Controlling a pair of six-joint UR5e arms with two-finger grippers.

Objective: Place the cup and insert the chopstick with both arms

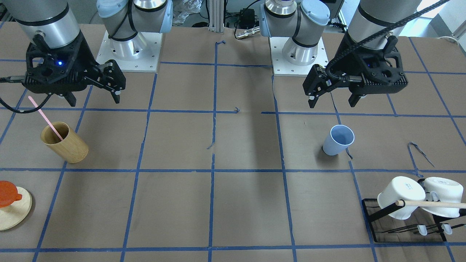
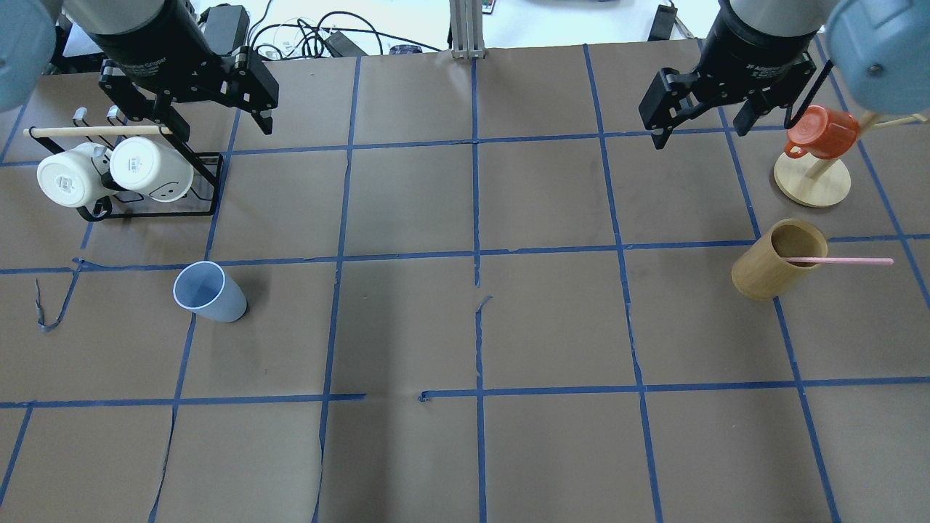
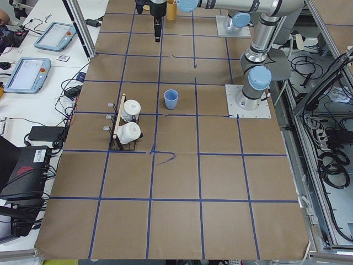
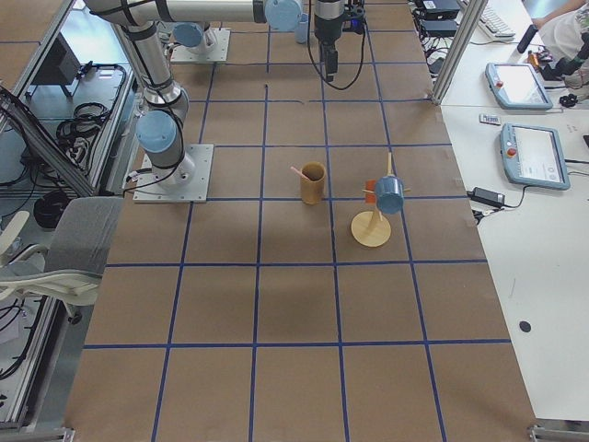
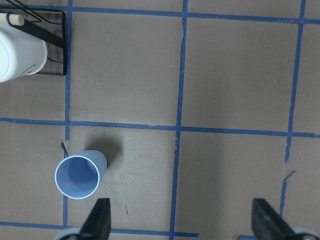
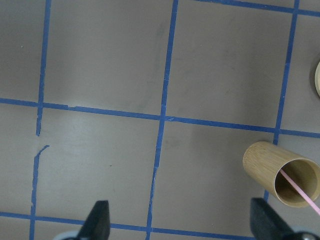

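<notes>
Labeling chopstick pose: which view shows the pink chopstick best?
Overhead exterior: the pink chopstick shows nearly full length, leaning out over the rim of the bamboo cup. Front-facing shows it well too. Right wrist catches only a short piece at the frame edge; exterior right shows it tiny. Left wrist and exterior left miss it.

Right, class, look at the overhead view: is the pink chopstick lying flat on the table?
No, the pink chopstick stands in the bamboo cup, leaning out over its rim.
</notes>
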